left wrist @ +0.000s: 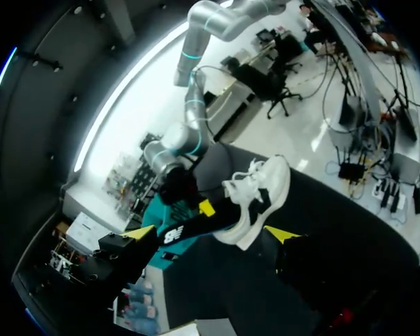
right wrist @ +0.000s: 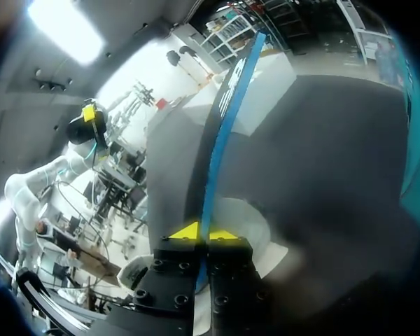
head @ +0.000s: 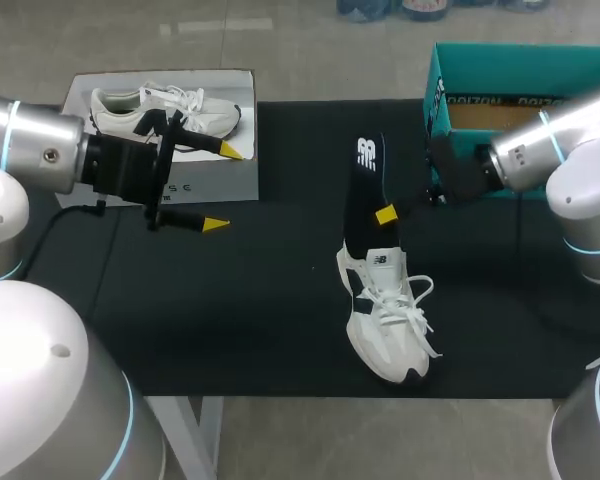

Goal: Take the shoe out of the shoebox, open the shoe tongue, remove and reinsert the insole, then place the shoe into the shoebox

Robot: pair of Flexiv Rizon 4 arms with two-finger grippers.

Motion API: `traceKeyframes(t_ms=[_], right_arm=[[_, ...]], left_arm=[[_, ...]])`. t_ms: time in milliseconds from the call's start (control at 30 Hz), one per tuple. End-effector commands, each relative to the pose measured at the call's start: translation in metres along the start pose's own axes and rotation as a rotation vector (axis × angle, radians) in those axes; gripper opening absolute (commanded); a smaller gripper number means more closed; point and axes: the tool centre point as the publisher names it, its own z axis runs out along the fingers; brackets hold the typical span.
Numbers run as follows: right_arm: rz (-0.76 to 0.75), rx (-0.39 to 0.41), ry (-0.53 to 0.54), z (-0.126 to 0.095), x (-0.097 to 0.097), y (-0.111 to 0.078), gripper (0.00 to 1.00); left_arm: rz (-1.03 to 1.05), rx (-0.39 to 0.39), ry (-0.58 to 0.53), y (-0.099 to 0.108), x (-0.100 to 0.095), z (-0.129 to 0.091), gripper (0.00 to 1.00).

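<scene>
On the bench (head: 230, 300), on a black mat, the inspected items stand as follows.

- Shoebox (head: 520, 60): teal, open, at the far right corner.
- White box (head: 230, 180): at the far left corner. A second white shoe (head: 165, 108) shows on it; whether real or printed cannot be told.
- Shoe (head: 385, 320): white with dark trim, outside the shoebox, right of the bench's middle, toe at the front edge, laces loose.
- Insole (head: 365, 190): black with a blue edge, rising from the shoe's opening and slanting toward the far edge.
- Right hand (head: 385, 214): closed on the insole, both yellow tips pinching it partway up its length.
- Left hand (head: 223, 187): fingers wide apart, holding nothing, above the white box's near edge, well apart from the shoe.
</scene>
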Motion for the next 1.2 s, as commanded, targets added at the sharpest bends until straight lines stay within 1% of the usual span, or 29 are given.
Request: traceKeyframes(t_ms=[33, 133, 267, 467, 500, 533, 633, 667, 733, 767, 800, 900, 1200], right_arm=[[0.003, -0.02, -0.006, -0.004, 0.006, -0.018, 0.0], [-0.004, -0.016, -0.018, -0.007, 0.009, -0.024, 0.0], [-0.031, 0.023, -0.042, -0.006, 0.013, -0.031, 0.0], [-0.04, 0.068, -0.036, 0.004, 0.021, -0.044, 0.0], [-0.039, 0.071, -0.035, 0.005, 0.021, -0.045, 0.0], [-0.031, 0.091, -0.018, 0.008, 0.021, -0.045, 0.0], [-0.023, 0.089, -0.015, 0.011, 0.022, -0.041, 0.0], [-0.024, 0.088, -0.015, 0.01, 0.023, -0.039, 0.04], [-0.024, 0.086, -0.018, 0.01, 0.022, -0.035, 0.27], [-0.024, 0.084, -0.019, 0.01, 0.022, -0.033, 0.36], [-0.024, 0.082, -0.02, 0.01, 0.022, -0.031, 0.42], [-0.026, 0.077, -0.024, 0.01, 0.017, -0.024, 0.47], [-0.035, 0.062, -0.043, 0.008, 0.001, -0.006, 0.44]], left_arm=[[0.0, -0.002, 0.004, 0.0, 0.0, 0.0, 1.0], [0.0, -0.002, 0.004, 0.0, 0.0, 0.0, 1.0], [0.0, -0.002, 0.004, 0.0, 0.0, 0.0, 1.0], [0.0, -0.002, 0.004, 0.0, 0.0, 0.0, 1.0], [0.0, -0.002, 0.004, 0.0, 0.0, 0.0, 1.0], [0.0, -0.002, 0.004, 0.0, 0.0, 0.0, 1.0], [0.0, -0.002, 0.004, 0.0, 0.0, 0.0, 1.0], [0.0, -0.002, 0.004, 0.0, 0.0, 0.0, 1.0], [0.0, -0.002, 0.004, 0.0, 0.0, 0.0, 1.0], [0.0, -0.002, 0.004, 0.0, 0.0, 0.0, 1.0], [0.0, -0.002, 0.004, 0.0, 0.0, 0.0, 1.0], [0.0, -0.002, 0.004, 0.0, 0.0, 0.0, 1.0], [0.0, -0.002, 0.004, 0.0, 0.0, 0.0, 1.0]])
